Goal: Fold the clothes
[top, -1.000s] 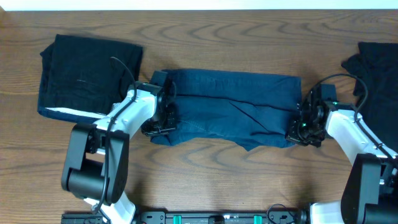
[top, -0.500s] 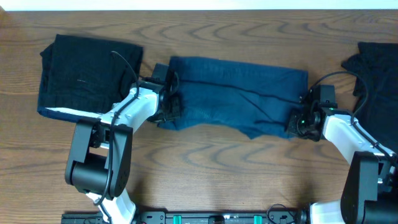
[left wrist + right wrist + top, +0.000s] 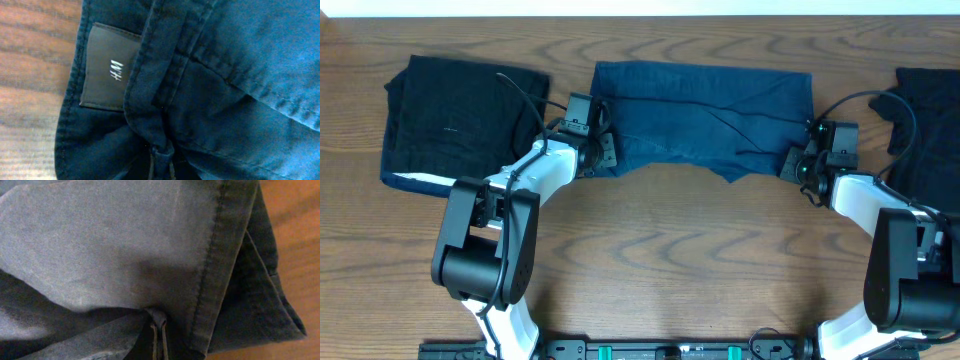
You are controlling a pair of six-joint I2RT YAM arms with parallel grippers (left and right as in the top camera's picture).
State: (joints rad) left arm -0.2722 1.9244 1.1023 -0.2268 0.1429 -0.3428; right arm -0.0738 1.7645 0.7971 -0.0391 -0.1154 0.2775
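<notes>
Pinching the navy cloth [image 3: 705,115] at its near corners, my left gripper [image 3: 603,157] and right gripper [image 3: 797,165] clamp it. Its long axis runs left-right, between the black folded piece [image 3: 460,120] and the black heap [image 3: 928,105].

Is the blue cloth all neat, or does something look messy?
A bit messy. The blue cloth has slanted creases across its middle, and its near edge is uneven, with a pointed flap poking toward the robot. The left gripper and right gripper pinch its ends.
</notes>
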